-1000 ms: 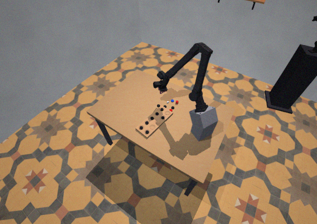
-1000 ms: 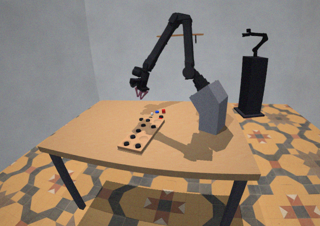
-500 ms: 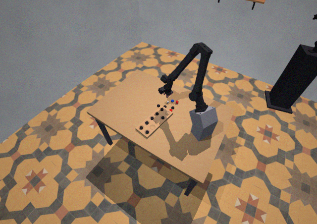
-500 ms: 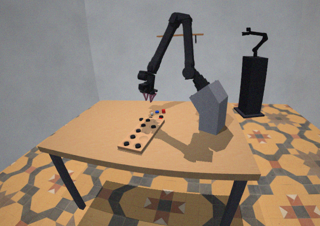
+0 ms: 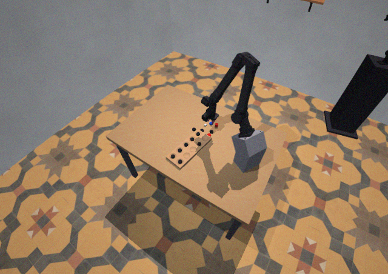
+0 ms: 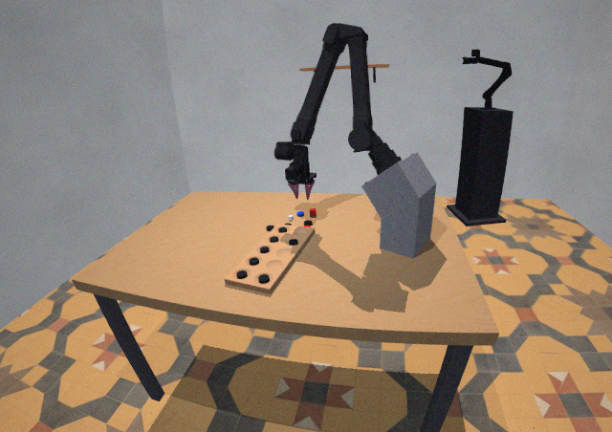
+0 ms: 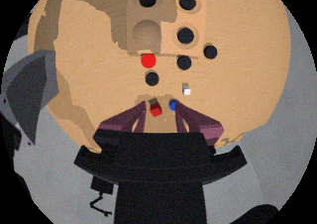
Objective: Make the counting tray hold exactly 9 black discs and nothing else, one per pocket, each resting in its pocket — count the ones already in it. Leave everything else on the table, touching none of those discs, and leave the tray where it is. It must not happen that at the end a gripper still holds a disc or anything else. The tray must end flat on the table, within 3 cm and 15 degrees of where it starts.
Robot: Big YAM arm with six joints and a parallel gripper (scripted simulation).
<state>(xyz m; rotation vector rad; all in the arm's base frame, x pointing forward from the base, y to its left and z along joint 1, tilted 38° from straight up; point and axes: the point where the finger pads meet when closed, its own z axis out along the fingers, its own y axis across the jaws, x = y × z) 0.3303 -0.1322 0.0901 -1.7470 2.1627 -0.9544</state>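
Top view showed the tray point(image 5: 176, 159) point(image 6: 252, 276) point(image 7: 166, 43) flat on the desk point(image 5: 150, 117) point(image 6: 172, 249) point(image 7: 248, 60), seven pockets filled. Three loose black discs point(image 5: 194, 129) point(image 6: 270, 227) point(image 7: 210, 52) lay near its end, presumably as spares; two seemed needed. The tool point(image 5: 213, 119) point(image 6: 301, 198) point(image 7: 160, 104) hung above, partly open and empty, probably leaving room to straddle one.

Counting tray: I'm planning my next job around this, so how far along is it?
Done: seven black discs sit in pockets of the counting tray, which lies flat.
In hand: nothing; the gripper is open above the table.
Left: two more discs for the three vacant pockets. Three loose black discs lie beyond the tray's far end.
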